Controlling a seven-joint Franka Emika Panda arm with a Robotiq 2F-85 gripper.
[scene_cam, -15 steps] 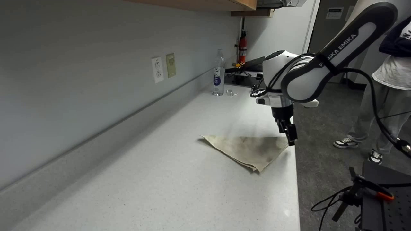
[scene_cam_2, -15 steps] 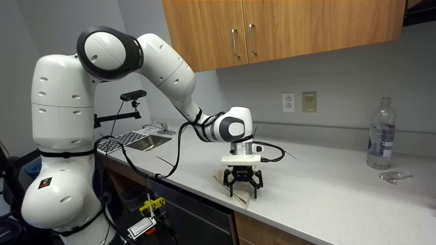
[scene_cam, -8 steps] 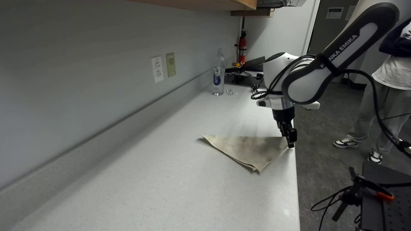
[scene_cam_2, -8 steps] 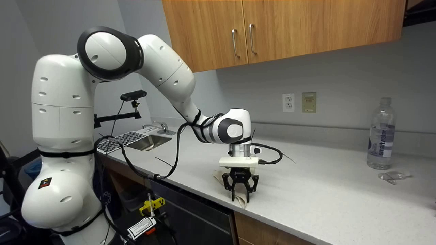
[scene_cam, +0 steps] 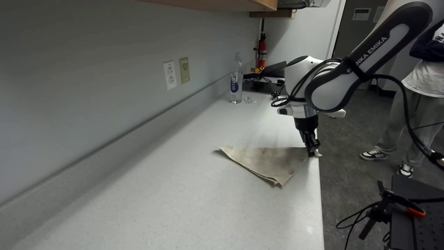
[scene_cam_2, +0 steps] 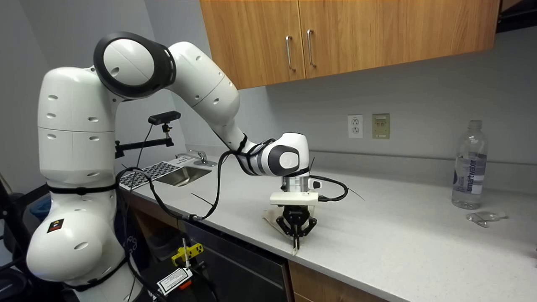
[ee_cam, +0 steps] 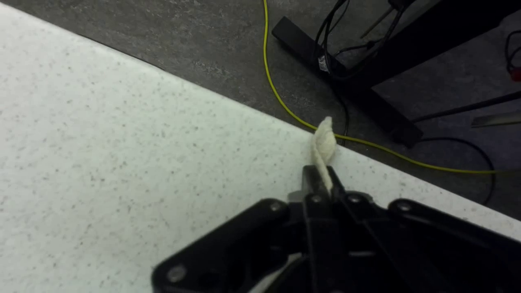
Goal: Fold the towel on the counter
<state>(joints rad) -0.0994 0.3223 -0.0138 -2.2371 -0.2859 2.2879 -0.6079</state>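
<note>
- In an exterior view, a duplex outlet (scene_cam: pixel 170 75) sits in the wall (scene_cam: pixel 104 69).
- A Smartwater bottle (scene_cam: pixel 236 83) stands upright on the counter (scene_cam: pixel 156 194), near the wall.
- The stained beige towel (scene_cam: pixel 269 161) lies on the counter in a rough triangle.
- The Robotiq gripper (scene_cam: pixel 312 153) points down near the front edge, jaws pressed together on the towel's corner, whose tip pokes past that edge.

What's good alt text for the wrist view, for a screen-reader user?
Black gripper shut on a corner of the beige towel, whose tip shows past the edge of the pale speckled counter. Beyond lies grey floor with a yellow cable across it.
</note>
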